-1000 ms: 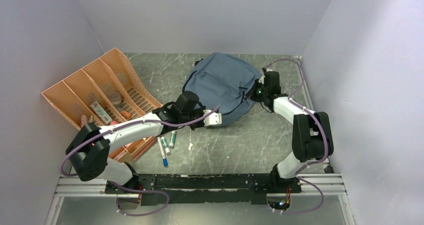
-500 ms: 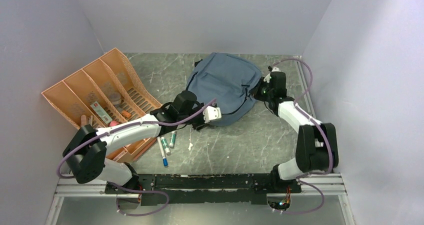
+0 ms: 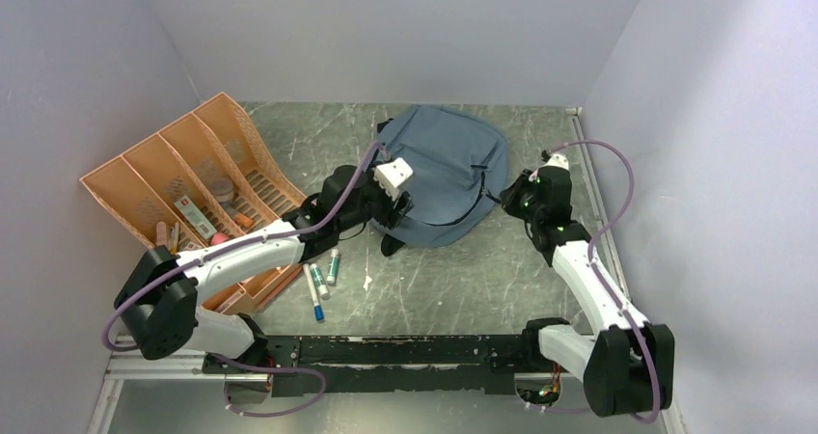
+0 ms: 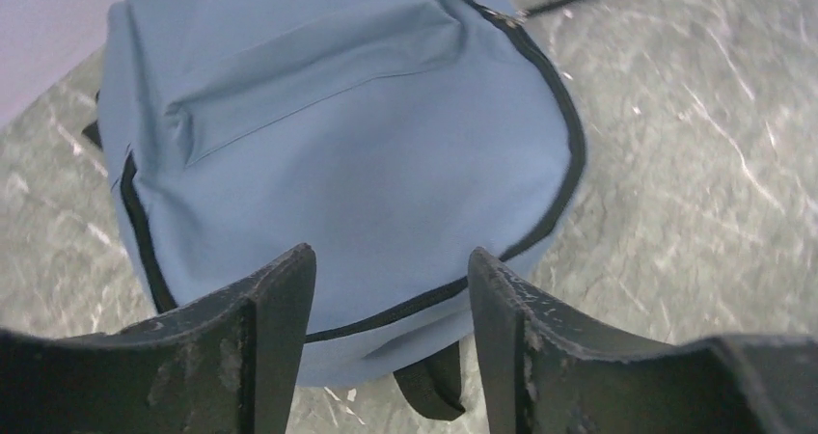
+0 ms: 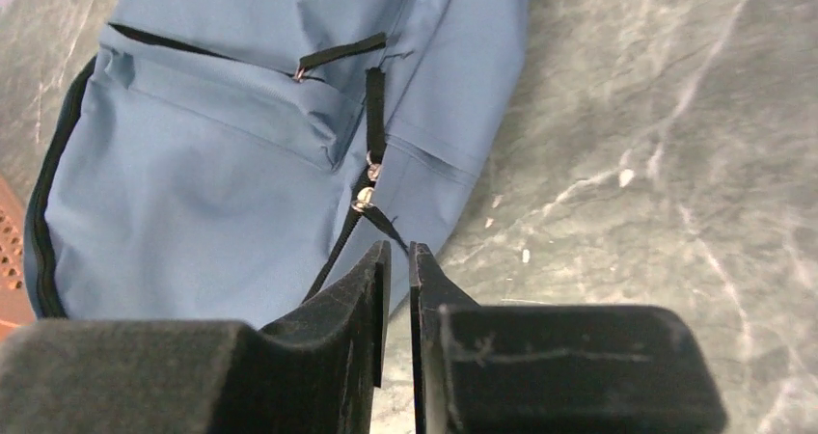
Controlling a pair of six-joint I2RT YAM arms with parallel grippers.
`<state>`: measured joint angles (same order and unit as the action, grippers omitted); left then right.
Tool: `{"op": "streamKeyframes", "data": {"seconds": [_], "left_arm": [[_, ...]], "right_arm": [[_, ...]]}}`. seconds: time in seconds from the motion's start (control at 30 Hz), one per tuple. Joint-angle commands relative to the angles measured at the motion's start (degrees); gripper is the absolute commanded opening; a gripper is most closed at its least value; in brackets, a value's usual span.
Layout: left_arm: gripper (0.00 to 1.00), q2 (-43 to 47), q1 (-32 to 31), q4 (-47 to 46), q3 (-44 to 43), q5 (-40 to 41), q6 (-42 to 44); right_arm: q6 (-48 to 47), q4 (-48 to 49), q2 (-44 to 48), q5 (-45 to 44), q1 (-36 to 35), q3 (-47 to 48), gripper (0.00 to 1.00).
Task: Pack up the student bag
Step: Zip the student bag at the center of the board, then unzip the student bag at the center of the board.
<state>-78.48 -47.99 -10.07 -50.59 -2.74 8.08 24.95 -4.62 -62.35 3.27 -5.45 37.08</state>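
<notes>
Markers (image 3: 319, 282) beside tray (image 3: 145, 178); left pincer (image 4: 391, 260) apart above student bag (image 4: 338, 135), right pincer (image 5: 397, 251) releasing strap (image 5: 382, 222).

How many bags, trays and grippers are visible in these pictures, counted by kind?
student bag: 1
orange tray: 1
grippers: 2, the left gripper open over the bag, the right gripper just opening at the end of the bag's black zipper strap
Total: 4
</notes>
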Motion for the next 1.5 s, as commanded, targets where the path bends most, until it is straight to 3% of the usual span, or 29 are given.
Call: {"op": "streamKeyframes", "data": {"seconds": [0.0, 0.2, 0.4, 0.63, 1.1, 1.47], "left_arm": [[0.69, 1.1, 2.7, -4.1, -0.7, 8.4, -11.1], [0.77, -1.2, 8.1, 5.0, -4.9, 12.1, -18.3], [0.78, -2.7, 13.7, 15.7, -9.3, 12.4, -24.4], [0.77, -2.5, 15.4, 21.2, -9.8, 12.0, -25.5], [0.75, -1.6, 13.3, 16.6, -8.6, 11.4, -21.0], [0.75, -13.2, 5.8, 7.9, -21.3, 6.5, -9.6]], "right_arm": [[0.8, -3.0, 5.0, -7.5, 0.5, -0.2, 0.22], [0.3, -4.0, 5.7, -8.8, 0.5, 1.6, 0.38], [1.7, 1.0, 4.0, 3.6, 0.5, 1.8, 0.40], [5.5, 2.0, 1.5, 6.5, 0.5, 3.4, 0.41], [13.4, -1.2, -7.5, -6.2, 0.8, 8.3, 0.43], [14.5, 2.7, -26.8, 7.6, 6.1, 16.5, 0.45]]}}
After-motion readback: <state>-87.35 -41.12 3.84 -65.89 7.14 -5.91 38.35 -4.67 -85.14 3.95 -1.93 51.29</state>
